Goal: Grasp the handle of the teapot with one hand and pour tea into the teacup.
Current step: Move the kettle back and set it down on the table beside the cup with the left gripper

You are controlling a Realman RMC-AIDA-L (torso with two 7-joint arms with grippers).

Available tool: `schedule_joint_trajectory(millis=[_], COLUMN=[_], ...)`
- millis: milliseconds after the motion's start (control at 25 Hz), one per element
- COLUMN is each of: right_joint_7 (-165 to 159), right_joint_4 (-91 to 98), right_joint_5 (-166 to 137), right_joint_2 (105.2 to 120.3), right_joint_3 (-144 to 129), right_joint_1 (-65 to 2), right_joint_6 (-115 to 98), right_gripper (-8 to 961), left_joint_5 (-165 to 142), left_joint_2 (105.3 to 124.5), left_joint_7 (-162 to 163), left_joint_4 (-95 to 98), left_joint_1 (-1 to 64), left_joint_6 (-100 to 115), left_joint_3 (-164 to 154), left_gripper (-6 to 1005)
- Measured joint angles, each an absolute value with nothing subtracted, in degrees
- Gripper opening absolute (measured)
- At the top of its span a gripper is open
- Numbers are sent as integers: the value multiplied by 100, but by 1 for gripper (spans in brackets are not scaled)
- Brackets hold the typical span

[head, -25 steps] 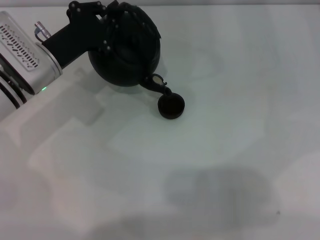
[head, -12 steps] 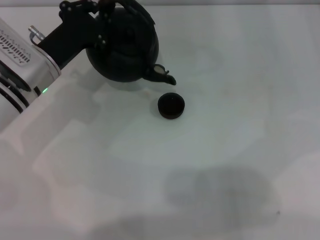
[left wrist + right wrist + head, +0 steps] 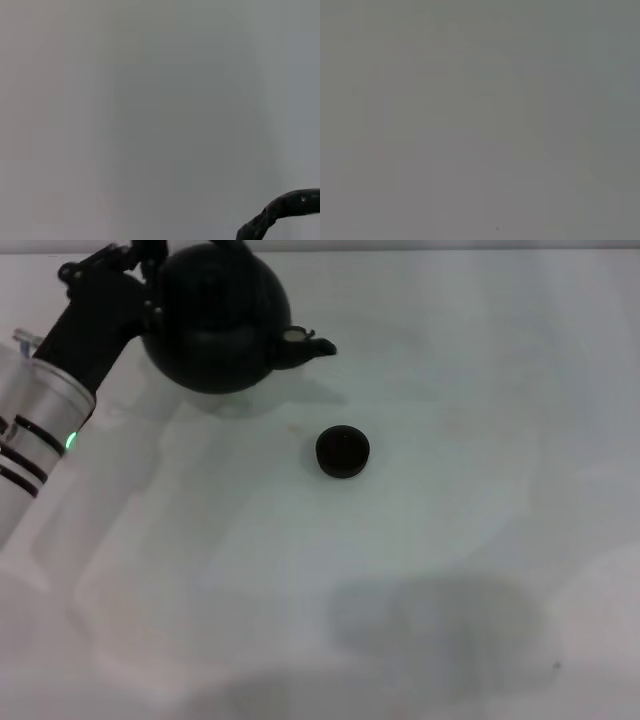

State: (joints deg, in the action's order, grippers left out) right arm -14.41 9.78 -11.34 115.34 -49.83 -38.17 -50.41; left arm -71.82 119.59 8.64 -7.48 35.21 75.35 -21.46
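My left gripper [image 3: 150, 265] sits at the far left, jaws clamped on the handle [image 3: 280, 212], arm slanting up from the near-left edge. The teapot [image 3: 215, 325] hangs upright, spout aimed right. The teacup [image 3: 343, 451] stands apart on the surface [image 3: 450, 540], so I judge I should set the pot down level, without swinging. My right gripper is out of sight.

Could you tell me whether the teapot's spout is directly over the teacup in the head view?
No, the teapot's spout points toward the robot's right and sits clearly farther away than the teacup, with bare table between them.
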Motion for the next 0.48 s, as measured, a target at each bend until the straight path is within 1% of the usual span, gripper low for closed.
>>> schedule_joint_trajectory(millis=[480], right_joint_7=[-1407], right_joint_4=[1040], right_joint_5=[-1134], right_joint_2=[11480], right_joint_3=[-4974], right_joint_1=[-3851], right_joint_6=[-5035], right_gripper=[824], left_joint_5=[-6877], left_joint_2=[11971], left_joint_7=[-566], left_joint_4=[-2217], left_joint_1=[3299], left_joint_6=[7906], left_joint_3=[-906], left_gripper=[103])
